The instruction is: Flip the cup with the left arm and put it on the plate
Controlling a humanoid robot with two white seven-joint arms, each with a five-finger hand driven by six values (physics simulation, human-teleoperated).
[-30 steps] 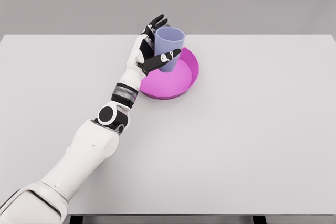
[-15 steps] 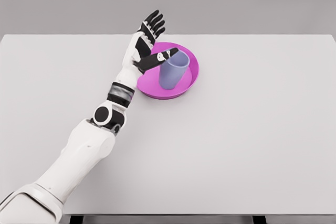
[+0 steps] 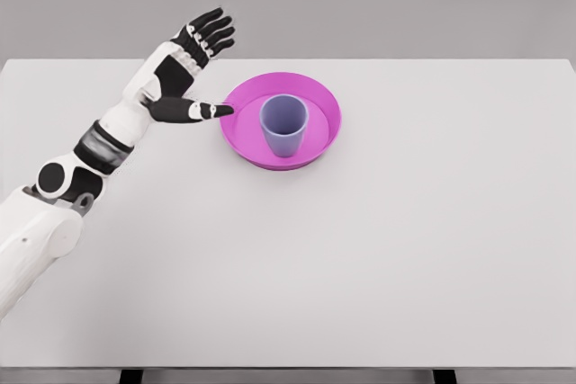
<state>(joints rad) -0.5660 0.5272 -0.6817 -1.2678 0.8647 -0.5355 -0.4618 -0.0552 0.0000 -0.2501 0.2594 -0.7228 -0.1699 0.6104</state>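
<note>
Cup [image 3: 284, 125] upright on plate [image 3: 317, 92], right of left robot hand [image 3: 180, 74], apart; fingers spread, holding nothing.

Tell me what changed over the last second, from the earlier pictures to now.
The left hand let go of the cup and pulled back to the left, fingers spread, now clear of the plate. The cup, held above the plate a second ago, now stands upright on it, mouth up. The plate and the table stayed as they were.
</note>
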